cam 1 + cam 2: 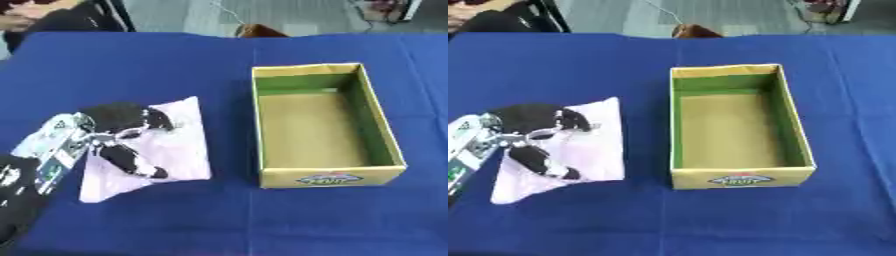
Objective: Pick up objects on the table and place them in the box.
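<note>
- Nearest the camera, the robot's left hand (122, 137) comes in from the lower left on a black and silver arm and lies over the pale lilac soft packet (179, 150), its dark fingers and thumb spread across the packet's top, one finger group toward the far edge and one reaching down its middle.
- Whether the fingers actually pinch the packet or only rest on it cannot be told.
- That packet lies flat on the blue tablecloth (131, 65), well to the left of the box and apart from it; nothing of it is lifted that can be seen.
- Judging by the pose, the hand is placed to gather the thin packet from above, since a flat thing offers no side to grasp.
- Right of it stands the open yellow cardboard box (741, 180) with green inner walls, empty, its long side pointing away from the robot.
- Only the right eye view shows more cloth right of the box; the left eye view shows more of the arm.
- No right hand appears.
</note>
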`<state>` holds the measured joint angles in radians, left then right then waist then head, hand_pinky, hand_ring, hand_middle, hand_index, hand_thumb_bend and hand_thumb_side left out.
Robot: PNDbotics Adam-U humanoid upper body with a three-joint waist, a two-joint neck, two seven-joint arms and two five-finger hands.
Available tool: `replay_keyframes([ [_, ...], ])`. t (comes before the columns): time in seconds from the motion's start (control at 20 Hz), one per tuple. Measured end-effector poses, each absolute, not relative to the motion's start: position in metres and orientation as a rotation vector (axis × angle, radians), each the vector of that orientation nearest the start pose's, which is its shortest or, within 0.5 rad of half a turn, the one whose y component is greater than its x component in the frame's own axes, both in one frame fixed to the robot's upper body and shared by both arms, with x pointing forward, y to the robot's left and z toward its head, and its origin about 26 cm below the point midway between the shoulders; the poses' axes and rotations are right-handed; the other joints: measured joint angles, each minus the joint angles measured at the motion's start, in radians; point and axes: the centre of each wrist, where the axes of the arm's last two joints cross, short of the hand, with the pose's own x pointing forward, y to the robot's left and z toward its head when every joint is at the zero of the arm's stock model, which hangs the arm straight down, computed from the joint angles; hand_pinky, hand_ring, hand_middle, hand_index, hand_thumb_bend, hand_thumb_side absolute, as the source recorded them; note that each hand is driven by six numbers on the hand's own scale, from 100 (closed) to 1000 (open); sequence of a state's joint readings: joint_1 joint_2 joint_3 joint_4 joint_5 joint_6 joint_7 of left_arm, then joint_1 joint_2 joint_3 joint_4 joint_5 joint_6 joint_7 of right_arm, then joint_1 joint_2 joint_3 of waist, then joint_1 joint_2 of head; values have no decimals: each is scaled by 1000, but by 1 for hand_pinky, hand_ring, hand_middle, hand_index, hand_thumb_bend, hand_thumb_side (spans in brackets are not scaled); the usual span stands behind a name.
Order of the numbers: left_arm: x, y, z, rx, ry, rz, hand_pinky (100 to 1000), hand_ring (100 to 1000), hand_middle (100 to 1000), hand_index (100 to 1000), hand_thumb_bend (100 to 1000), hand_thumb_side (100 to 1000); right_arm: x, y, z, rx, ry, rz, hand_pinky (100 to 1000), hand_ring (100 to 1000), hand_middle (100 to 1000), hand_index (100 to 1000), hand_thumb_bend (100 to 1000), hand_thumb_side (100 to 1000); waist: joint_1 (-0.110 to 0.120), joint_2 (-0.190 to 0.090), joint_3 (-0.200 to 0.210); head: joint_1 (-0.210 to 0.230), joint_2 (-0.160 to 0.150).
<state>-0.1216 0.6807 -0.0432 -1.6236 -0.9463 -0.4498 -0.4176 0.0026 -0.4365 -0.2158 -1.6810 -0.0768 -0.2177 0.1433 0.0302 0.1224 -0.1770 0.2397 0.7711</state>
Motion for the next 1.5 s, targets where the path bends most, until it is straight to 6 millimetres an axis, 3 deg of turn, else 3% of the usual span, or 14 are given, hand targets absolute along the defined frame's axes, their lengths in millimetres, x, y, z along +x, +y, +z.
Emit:
replay_keyframes([
  [0.3,310,373,106,854,-1267,-1868,796,838,830,874,668,849,269,-395,78,-341,-1888,341,479,598,802,931,595,712,-1,2,-1,0,0],
  [0.5,314,369,102,856,-1269,-1886,769,767,755,819,616,765,269,-395,78,-340,-1888,341,480,599,802,931,595,712,-2,5,-5,0,0],
  [0.65,316,367,101,863,-1264,-1909,745,651,691,756,582,644,269,-394,78,-340,-1888,341,480,599,802,931,595,712,-2,6,-6,0,0],
  [0.9,318,363,102,873,-1248,-1945,688,501,591,618,504,520,270,-394,79,-337,-1893,340,480,599,802,931,595,712,-2,6,-6,2,0],
  [1.0,318,363,102,876,-1246,-1948,639,443,544,558,450,445,270,-394,79,-337,-1894,340,480,598,802,931,595,712,-2,5,-6,4,0],
  [1.1,318,362,103,879,-1246,-1949,551,345,481,494,347,287,270,-394,79,-338,-1894,339,480,598,802,931,594,712,-2,5,-6,5,0],
  [1.15,318,362,103,880,-1247,-1948,420,244,420,439,244,160,270,-394,79,-338,-1894,339,480,598,802,931,594,712,-2,5,-6,5,0],
  [1.2,318,362,103,884,-1249,-1942,288,155,361,389,174,153,270,-394,79,-338,-1894,339,480,598,802,931,594,713,-2,5,-6,5,0],
  [1.25,317,362,103,889,-1258,-1932,213,110,326,360,173,151,270,-394,79,-338,-1894,339,480,598,802,931,594,713,-2,5,-6,5,0],
  [1.3,317,362,103,894,-1271,-1920,100,100,261,304,252,151,270,-394,79,-338,-1894,339,480,598,802,931,594,713,-2,5,-6,6,0],
  [1.35,317,362,103,901,-1292,-1906,100,100,208,261,307,196,270,-394,79,-338,-1894,339,480,598,802,931,594,713,-2,5,-6,6,0],
  [1.4,316,362,103,907,-1319,-1889,100,100,100,167,418,341,270,-394,79,-338,-1894,339,480,598,802,931,594,712,-2,5,-5,6,0],
  [1.5,316,361,104,924,-1401,-1843,100,100,100,100,467,373,270,-394,79,-338,-1894,339,480,598,802,931,594,712,-3,6,-5,6,0],
])
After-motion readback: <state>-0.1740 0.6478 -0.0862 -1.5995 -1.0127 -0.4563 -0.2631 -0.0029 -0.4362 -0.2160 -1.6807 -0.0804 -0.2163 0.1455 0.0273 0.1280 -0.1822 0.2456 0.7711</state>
